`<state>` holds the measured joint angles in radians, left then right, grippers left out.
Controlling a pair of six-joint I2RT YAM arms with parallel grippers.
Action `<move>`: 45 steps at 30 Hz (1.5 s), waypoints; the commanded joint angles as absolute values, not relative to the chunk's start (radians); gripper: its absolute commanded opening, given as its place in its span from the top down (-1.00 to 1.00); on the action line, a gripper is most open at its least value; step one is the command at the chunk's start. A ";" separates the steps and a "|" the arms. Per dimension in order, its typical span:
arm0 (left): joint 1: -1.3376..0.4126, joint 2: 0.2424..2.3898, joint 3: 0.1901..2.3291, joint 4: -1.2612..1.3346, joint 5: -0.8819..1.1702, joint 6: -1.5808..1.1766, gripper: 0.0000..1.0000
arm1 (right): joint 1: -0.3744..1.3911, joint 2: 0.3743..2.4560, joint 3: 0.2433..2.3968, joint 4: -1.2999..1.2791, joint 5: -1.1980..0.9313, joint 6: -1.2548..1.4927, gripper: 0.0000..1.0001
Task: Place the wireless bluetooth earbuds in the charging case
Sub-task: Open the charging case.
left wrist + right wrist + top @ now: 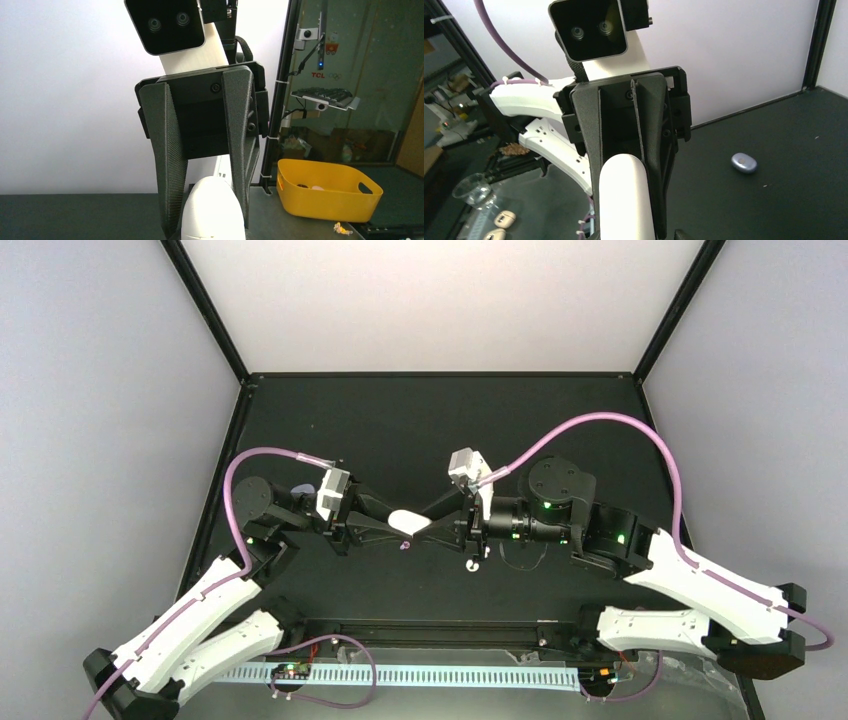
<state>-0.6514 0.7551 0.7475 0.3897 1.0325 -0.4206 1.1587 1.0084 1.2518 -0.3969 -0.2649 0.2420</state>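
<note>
The case (408, 521), seemingly closed, hung above mid-table, clamped by the left hand (390, 527) at its 9 o'clock and the right hand (432, 525) at 3. A lavender pebble (744, 163), perhaps a bud, lay on the table (804, 150). Opening and both insertions looked undone.

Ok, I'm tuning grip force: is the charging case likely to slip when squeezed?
Probably slippery: the charging case looks glossy and rounded, so a pinch could slide off. Its shape shows no sagging, so it is likely stiff. It is small, so probably light.
</note>
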 commanded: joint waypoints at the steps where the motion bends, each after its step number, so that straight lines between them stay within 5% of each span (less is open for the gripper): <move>1: -0.661 0.765 0.784 0.404 1.021 -0.417 0.93 | 1.155 0.978 1.233 -0.366 -0.261 0.232 0.35; 19: -0.665 0.808 0.784 0.445 0.985 -0.494 0.45 | 1.155 0.948 1.190 -0.339 -0.223 0.189 0.68; 28: -0.670 0.840 0.791 0.456 0.983 -0.512 0.72 | 1.155 0.934 1.173 -0.332 -0.175 0.171 0.69; 32: -0.670 0.845 0.792 0.446 0.985 -0.494 0.97 | 1.155 0.918 1.171 -0.333 -0.155 0.173 0.37; 37: -0.671 0.844 0.794 0.422 0.991 -0.468 0.97 | 1.155 0.907 1.184 -0.340 -0.090 0.183 0.03; 45: -0.676 0.851 0.808 0.418 1.013 -0.464 0.97 | 1.155 0.940 1.202 -0.371 -0.064 0.186 -0.01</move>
<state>-0.6659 0.8467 0.7536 0.4149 0.9947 -0.4858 1.1587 0.9340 1.1816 -0.3634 -0.1013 0.1844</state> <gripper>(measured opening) 0.217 0.502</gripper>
